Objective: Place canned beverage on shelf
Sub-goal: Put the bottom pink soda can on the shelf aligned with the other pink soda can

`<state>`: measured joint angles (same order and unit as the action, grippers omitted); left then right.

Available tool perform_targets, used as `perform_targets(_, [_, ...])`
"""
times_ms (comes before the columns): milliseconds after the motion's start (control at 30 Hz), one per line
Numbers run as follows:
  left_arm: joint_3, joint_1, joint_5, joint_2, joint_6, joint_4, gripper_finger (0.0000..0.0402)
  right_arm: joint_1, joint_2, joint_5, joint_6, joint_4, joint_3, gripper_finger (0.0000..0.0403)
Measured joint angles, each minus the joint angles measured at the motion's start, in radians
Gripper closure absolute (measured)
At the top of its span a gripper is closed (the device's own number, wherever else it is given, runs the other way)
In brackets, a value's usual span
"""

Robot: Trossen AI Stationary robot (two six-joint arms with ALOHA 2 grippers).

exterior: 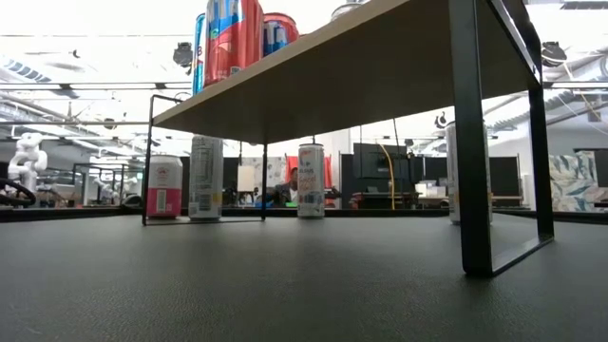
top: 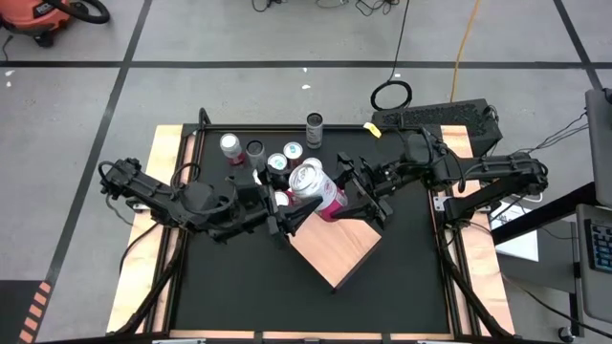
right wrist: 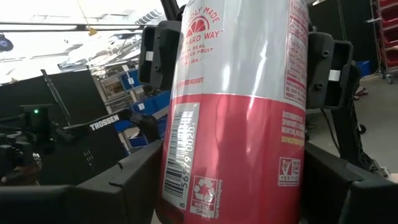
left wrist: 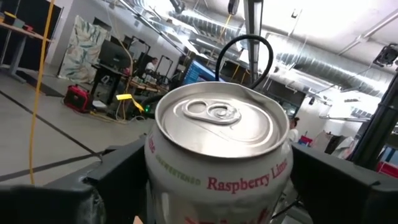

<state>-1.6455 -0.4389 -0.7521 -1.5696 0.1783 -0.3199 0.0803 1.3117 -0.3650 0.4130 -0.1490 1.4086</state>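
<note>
We hold the raspberry can (top: 314, 187) between both arms above the far part of the open wood of the shelf (top: 337, 250), the pale wooden slab that stands on thin black legs over the black table (top: 239, 287). The can leans in the high view, its silver lid tipped toward the camera and its red lower half toward the right. Our right pincer (right wrist: 239, 177) is clamped on the red lower body, dark fingers either side of the barcode, so it seems to carry the weight. Our left pincer (top: 287, 218) sits at the lid end with its fingers (left wrist: 339, 186) spread on both flanks of the can; we cannot tell whether they touch it, so we judge that they steady it rather than grip it. Using two arms probably lets us turn the can upright before setting it down. Other cans (top: 273, 158) stand on the table behind the shelf, and in the low view at least two red and blue cans (exterior: 237, 38) already stand on its top. That crowding may explain why we bring this one over the open wood
</note>
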Motion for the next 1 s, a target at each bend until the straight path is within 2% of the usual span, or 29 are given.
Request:
perform_targets(267, [0.0, 0.001, 0.006, 0.0, -0.004, 0.011, 0.0099, 0.0, 0.0, -0.001, -0.006, 0.001, 0.0, 0.0131])
perform_targets(500, [0.0, -0.005, 0.004, 0.0, 0.025, 0.028, 0.0108, 0.0, -0.001, -0.002, 0.017, 0.013, 0.0, 0.0126])
perform_targets(700, [0.001, -0.016, 0.0, 0.0, 0.026, 0.049, 0.0109, 0.0, -0.001, -0.014, 0.088, 0.072, 0.001, 0.0078])
perform_targets(833, [0.002, -0.034, -0.007, -0.001, 0.024, 0.055, 0.011, 0.0, -0.002, -0.059, 0.128, 0.121, 0.001, 0.0041])
perform_targets(1000, [0.002, -0.072, -0.045, -0.001, 0.022, 0.056, 0.011, 0.0, -0.003, -0.112, 0.15, 0.168, 0.001, 0.0017])
